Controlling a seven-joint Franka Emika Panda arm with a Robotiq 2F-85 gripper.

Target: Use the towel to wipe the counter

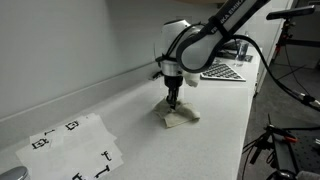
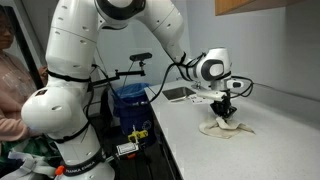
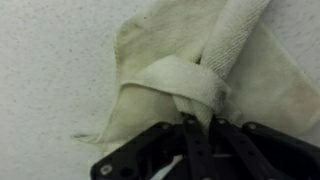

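1. Tool [image 3: 200, 122]: dark fingers [image 3: 190, 135] drawn close together and pinching a rolled fold of cloth. It points straight down in both exterior views [image 1: 173, 99] [image 2: 227, 112]. State: clamped on the towel.
2. Towel [image 3: 150, 60]: off-white, woven and crumpled. One thick twisted strand runs away from the fingers toward the frame edge in the wrist view, and the rest is spread flat around the grip. In both exterior views it is a small bunched heap [image 1: 181, 118] [image 2: 226, 127] directly under the tool, lying on the worktop.
3. Worktop [image 1: 120, 112]: pale, speckled and long. The towel sits about mid-length, nearer the front edge than the wall. Also seen in an exterior view [image 2: 195, 150] and as background in the wrist view [image 3: 50, 60].
4. Arm [image 2: 100, 50]: white with black joints. It reaches over the worktop from beyond its front edge in an exterior view [image 1: 205, 42].
5. Sheet [image 1: 75, 145]: white with black printed marks, flat on the worktop and well apart from the towel.
6. Flat grey device [image 1: 222, 70]: on the far part of the worktop, behind the tool. Kind not clear.
7. Wall [image 1: 60, 40]: plain and light, along the back of the worktop.
8. Blue bin [image 2: 130, 100]: beside the worktop, by the arm's base.
9. Person [image 2: 10, 80]: partly in frame at the edge, in a pink top.
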